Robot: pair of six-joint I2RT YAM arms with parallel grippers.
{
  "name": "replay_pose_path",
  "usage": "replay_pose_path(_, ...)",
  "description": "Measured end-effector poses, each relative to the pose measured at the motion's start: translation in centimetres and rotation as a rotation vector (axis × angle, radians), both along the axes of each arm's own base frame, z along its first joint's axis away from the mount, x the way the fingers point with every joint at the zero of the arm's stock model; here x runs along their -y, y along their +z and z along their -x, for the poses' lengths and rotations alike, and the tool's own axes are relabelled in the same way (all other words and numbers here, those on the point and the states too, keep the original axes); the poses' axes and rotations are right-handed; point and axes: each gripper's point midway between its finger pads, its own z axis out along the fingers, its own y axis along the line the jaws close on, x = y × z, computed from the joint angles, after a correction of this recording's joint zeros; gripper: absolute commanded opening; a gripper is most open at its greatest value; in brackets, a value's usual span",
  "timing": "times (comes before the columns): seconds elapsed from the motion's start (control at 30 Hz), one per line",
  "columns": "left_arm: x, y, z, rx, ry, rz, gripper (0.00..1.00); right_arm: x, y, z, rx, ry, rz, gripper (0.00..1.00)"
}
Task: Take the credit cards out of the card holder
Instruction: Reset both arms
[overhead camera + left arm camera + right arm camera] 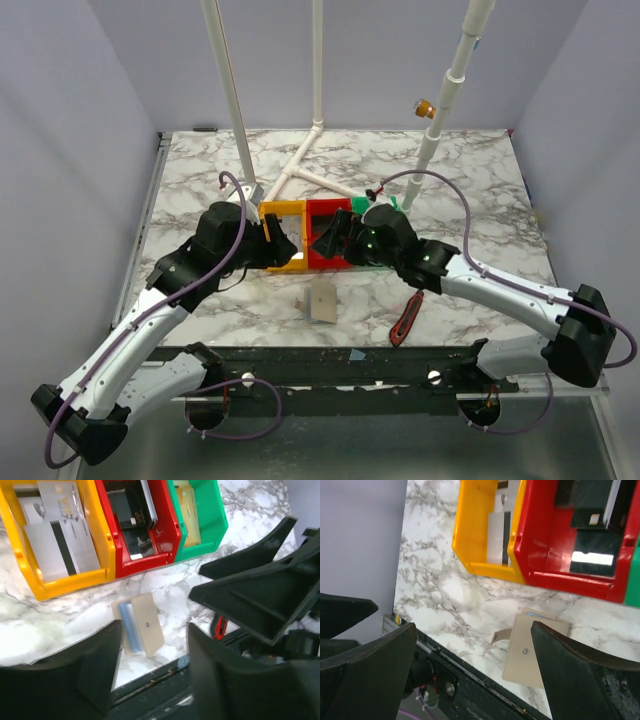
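Card holder (146,626) is lying flat on the marble table (200,190), just in front of the yellow bin (70,582) and red bin (145,565). Silver cards (60,540) sit in yellow, black cards (131,515) in red. Left gripper (154,635) and right gripper (474,627) hover over it, fingers spread, holding nothing.

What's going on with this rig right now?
Two arms are working on a card holder. It lies on the table in front of three bins, blue-grey inside showing, and neither arm touches it. Cards sit in the yellow bin, red bin and green bin. The left end effector and right end effector hover above, both open and empty.
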Motion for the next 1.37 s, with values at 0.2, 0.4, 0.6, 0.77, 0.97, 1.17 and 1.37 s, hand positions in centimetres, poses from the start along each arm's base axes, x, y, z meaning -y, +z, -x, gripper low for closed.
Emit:
replay_pose_path(0.2, -0.7, 3.0, 0.1, 0.100, 0.003, 0.023, 0.98, 2.6, 3.7, -0.7, 0.127, -0.075, 0.003, 1.00)
replay_pose_path(0.4, -2.0, 4.5, 0.0, 0.162, 0.058, 0.030, 0.98, 5.2, 7.8, -0.8, 0.246, -0.144, -0.036, 1.00)
replay_pose_path(0.6, -3.1, 5.0, -0.2, 0.194, 0.109, 0.024, 0.99, 7.0, 9.6, -0.8, 0.307, -0.191, -0.048, 1.00)
replay_pose_path(0.77, -3.5, 4.6, -0.4, 0.195, 0.134, 0.010, 0.98, 7.4, 9.2, -0.9, 0.315, -0.206, -0.032, 1.00)
replay_pose_path(0.97, -4.0, 3.7, -0.2, 0.194, 0.149, -0.001, 0.98, 7.6, 8.7, -1.0, 0.313, -0.214, -0.020, 1.00)
replay_pose_path(1.17, -4.2, 3.9, 0.0, 0.203, 0.155, 0.004, 0.98, 7.6, 8.7, -1.0, 0.313, -0.216, -0.019, 1.00)
replay_pose_path(1.37, -4.3, 3.8, 0.0, 0.202, 0.156, 0.004, 0.99, 7.6, 8.7, -1.0, 0.312, -0.216, -0.019, 1.00)
